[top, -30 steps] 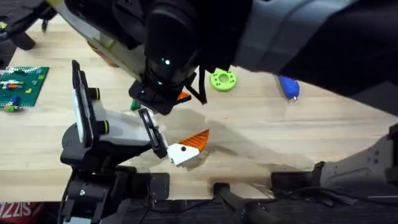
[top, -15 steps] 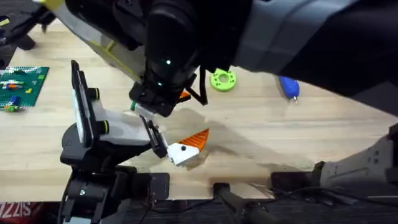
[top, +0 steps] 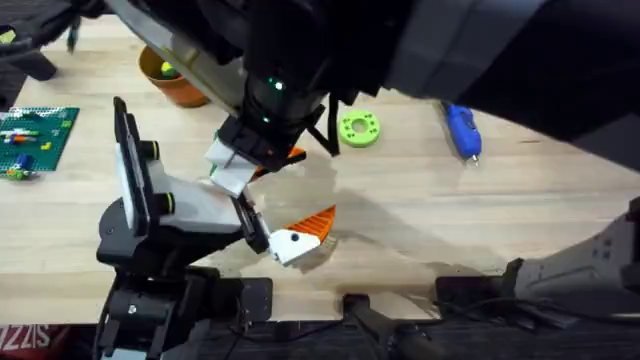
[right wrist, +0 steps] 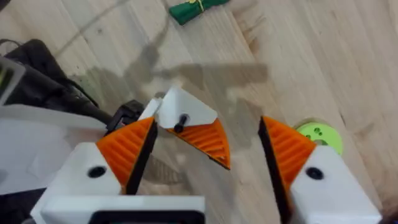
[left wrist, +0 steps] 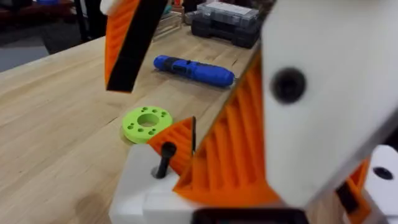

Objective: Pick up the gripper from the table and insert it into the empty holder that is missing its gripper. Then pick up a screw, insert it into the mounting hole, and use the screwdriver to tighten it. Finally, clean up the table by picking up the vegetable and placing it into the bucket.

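Observation:
My left gripper [top: 254, 230] is open, with the white holder [top: 288, 246] part of it, low over the table's front. The orange gripper [top: 320, 222] sits in the holder. A black screw [left wrist: 165, 159] stands in its mounting hole, also seen in the right wrist view as a screw [right wrist: 181, 122]. My right gripper [top: 243, 165] hovers just above and behind the holder, open, with nothing between its orange pads [right wrist: 127, 149]. The green vegetable [right wrist: 196, 9] lies on the wood beyond it. The blue screwdriver [top: 462, 130] lies at the right. The orange bucket [top: 172, 78] stands at the back left.
A bright green ring-shaped disc [top: 358, 128] lies behind the holder, between it and the screwdriver. A green brick plate [top: 35, 135] with small pieces sits at the left edge. The right arm's dark bulk spans the upper overhead view. A dark parts case [left wrist: 227, 18] stands beyond the screwdriver.
The right arm has shifted, uncovering the bucket and more of the screwdriver. Its gripper has moved slightly back and to the right, showing a white finger. The left gripper and holder have stayed put.

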Robot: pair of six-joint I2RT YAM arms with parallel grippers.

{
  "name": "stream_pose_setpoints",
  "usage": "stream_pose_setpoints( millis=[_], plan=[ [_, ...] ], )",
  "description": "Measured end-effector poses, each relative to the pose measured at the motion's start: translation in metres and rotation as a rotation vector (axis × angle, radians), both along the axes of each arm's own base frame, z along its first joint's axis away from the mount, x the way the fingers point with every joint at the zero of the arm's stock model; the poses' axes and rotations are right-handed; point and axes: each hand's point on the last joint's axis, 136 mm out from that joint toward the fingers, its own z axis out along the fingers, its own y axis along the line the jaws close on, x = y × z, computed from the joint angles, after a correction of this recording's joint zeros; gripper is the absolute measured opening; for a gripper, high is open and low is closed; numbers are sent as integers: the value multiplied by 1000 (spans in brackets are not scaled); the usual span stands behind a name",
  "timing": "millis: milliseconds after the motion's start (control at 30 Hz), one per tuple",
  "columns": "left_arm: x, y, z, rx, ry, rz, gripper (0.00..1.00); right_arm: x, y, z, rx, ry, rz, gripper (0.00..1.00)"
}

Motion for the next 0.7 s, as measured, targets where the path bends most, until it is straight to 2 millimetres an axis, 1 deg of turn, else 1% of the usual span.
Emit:
stream_pose_setpoints(
  millis=[233,333,433,567,633,700],
  plan=[
    [0,0,0,3,-7,-1,985,8,-5,0,16,32,-31,994],
    [0,0,0,4,-8,-1,985,14,-10,4,32,37,-51,994],
    [0,0,0,5,-10,-1,985,18,-15,15,61,25,-67,994],
    [0,0,0,5,-11,-1,985,16,-20,38,118,-8,-68,993],
    [0,0,0,5,-12,-1,985,14,-23,47,135,-19,-67,994],
    [0,0,0,5,-12,-1,985,13,-24,51,145,-24,-67,994]
  ],
)
